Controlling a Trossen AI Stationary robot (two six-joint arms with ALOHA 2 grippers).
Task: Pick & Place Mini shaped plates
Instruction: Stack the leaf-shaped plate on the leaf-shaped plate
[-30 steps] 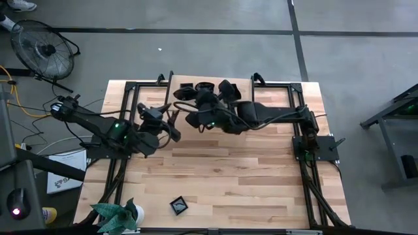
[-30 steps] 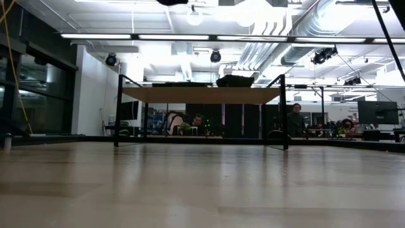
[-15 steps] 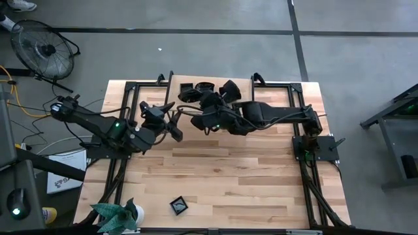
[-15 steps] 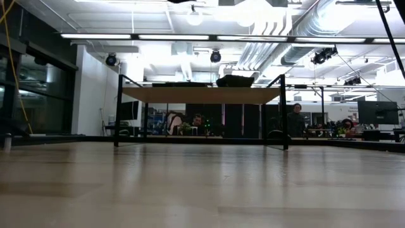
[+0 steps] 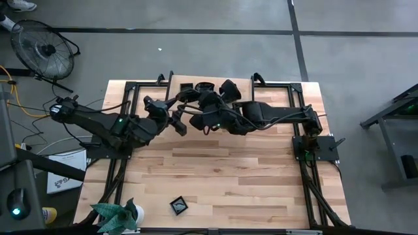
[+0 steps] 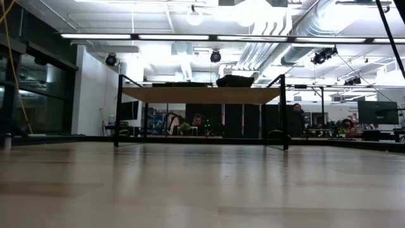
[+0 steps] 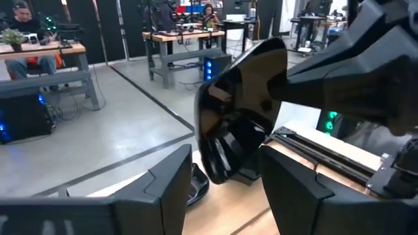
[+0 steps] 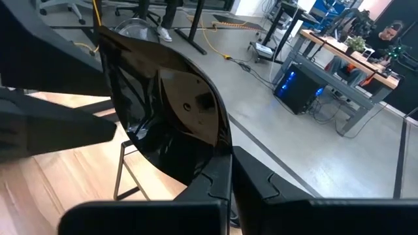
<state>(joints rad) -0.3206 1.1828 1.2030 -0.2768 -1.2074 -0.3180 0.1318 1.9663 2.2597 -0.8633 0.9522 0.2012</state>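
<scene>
My right gripper (image 8: 228, 179) is shut on a glossy black mini shaped plate (image 8: 163, 111), held high over the table's far middle (image 5: 196, 117). My left gripper (image 7: 225, 189) is open. Its two fingers (image 7: 171, 189) stand on either side of that plate's lower edge (image 7: 228, 166). In the high view it is at the plate's left (image 5: 177, 124). More black plates (image 5: 204, 87) lie at the table's far edge. One square plate (image 5: 178, 206) rests flat near the front edge. My right gripper pinches the plate's rim (image 8: 210, 160) between its two fingers, coming from the table's right and slanting slightly down. The plate stands on edge beyond the fingers, lifted clear of the table. My left gripper: I cannot tell whether its fingers touch the plate.
A green plant (image 5: 117, 217) in a white pot stands at the front left corner. Black frame rails (image 5: 130, 98) run along the table's sides. Bare wood (image 5: 248, 176) fills the middle and near right. People sit at benches beyond the table (image 6: 199, 120).
My left gripper has swung a little toward the table's far edge and toward the plate in my right gripper, turning at the wrist. Its fingers now stand around the plate. The plate has stayed lifted.
</scene>
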